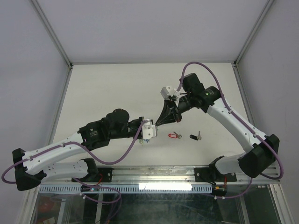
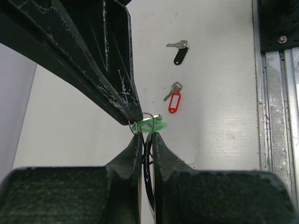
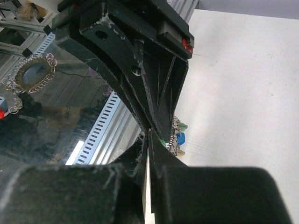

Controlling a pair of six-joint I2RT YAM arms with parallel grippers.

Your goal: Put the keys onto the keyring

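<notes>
Left gripper [image 2: 147,136] nearly closed, pinching the thin wire of the keyring [image 2: 148,117] over the table [image 1: 117,88]. Right gripper [image 2: 136,119] fully closed, tip touching the ring at the green-tagged key [image 2: 150,126]; whether it gripped that key could not be told. Bunch of tagged keys [image 3: 177,138] hung just beside the fingers. Red-tagged key [image 2: 174,100] and black-tagged key [image 2: 179,53] lay on the table, apart from each other

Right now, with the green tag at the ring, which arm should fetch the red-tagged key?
Right, probably. The left fingers are shut on the keyring, steadying it; the red-tagged key lies on the table, well below the right fingers.
</notes>
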